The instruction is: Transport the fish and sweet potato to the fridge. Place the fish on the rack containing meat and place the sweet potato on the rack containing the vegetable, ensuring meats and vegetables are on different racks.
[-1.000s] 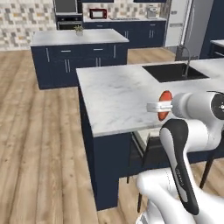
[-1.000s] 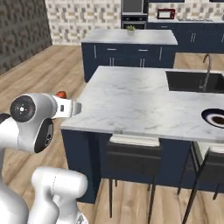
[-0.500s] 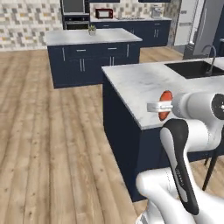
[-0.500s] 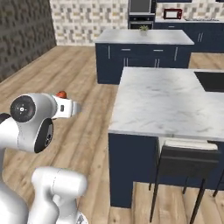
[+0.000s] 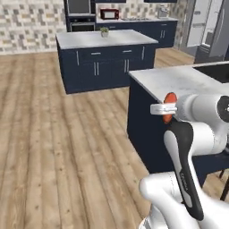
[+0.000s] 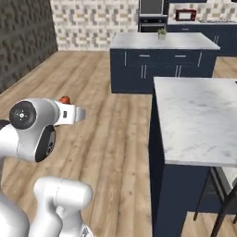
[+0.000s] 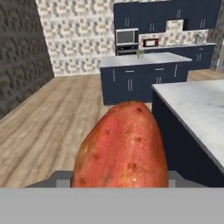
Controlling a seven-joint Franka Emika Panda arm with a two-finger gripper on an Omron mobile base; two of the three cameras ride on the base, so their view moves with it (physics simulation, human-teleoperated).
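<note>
The sweet potato (image 7: 122, 146) fills the middle of the hand view, orange-brown and standing on end, and it hides the fingertips. In the left base view it shows as an orange lump (image 5: 170, 99) at the end of the hand, with my gripper (image 5: 166, 109) shut on it and carried in the air beside the near counter's corner. Its top peeks over the hand (image 6: 64, 99) in the right base view. The tall grey-silver fridge (image 5: 210, 29) stands at the far right back, open, its white inside partly showing. The fish, the meat, the vegetable and the racks are out of view.
A marble-topped dark blue counter (image 6: 199, 120) stands close on the right. A second island (image 5: 105, 56) with a small plant sits further back. Oven and microwave (image 7: 151, 42) line the rear wall. Wooden floor (image 5: 58, 147) stretches open to the left.
The whole picture has shifted: the base has driven, so the near counter has slid to the right in both base views. The gripper keeps its hold on the sweet potato.
</note>
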